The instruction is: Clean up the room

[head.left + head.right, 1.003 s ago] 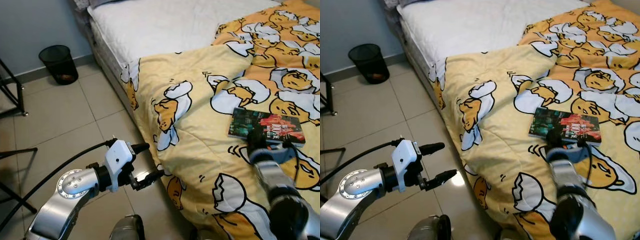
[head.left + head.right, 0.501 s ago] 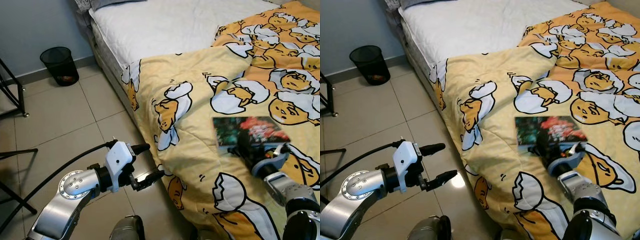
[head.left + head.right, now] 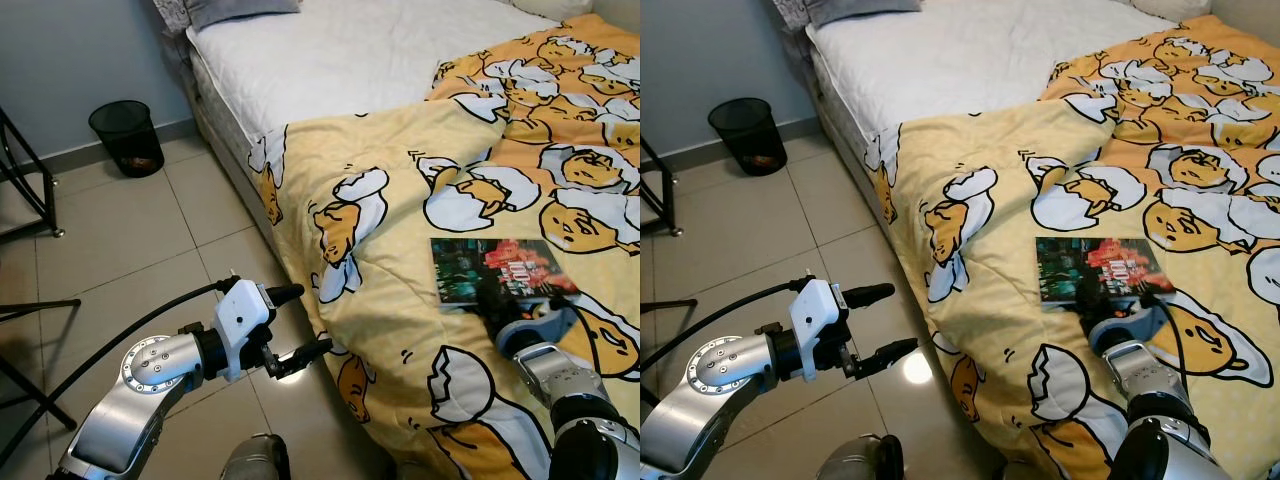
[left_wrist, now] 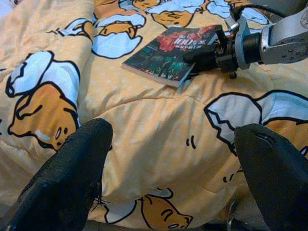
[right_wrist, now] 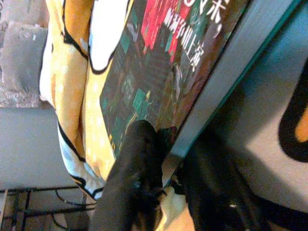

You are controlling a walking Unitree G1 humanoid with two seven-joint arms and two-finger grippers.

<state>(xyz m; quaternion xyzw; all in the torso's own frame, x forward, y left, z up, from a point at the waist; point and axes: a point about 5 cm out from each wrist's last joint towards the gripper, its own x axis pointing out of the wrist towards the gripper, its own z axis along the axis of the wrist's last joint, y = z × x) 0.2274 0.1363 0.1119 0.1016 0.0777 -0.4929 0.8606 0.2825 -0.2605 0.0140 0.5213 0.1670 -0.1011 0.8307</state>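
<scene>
Right gripper (image 3: pixel 1098 296) has its 2 fingers pinching the near edge of the book (image 3: pixel 1095 270) on the blanket (image 3: pixel 380 250) near the bed's foot-side edge; lift level, grip deeper; left gripper (image 3: pixel 290 325) fingers spread, idle.

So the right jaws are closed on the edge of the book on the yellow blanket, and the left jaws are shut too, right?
Not quite. The left gripper is open, its jaws spread wide apart over the floor, as the right eye view shows. The right gripper is indeed shut on the book on the yellow blanket.
</scene>
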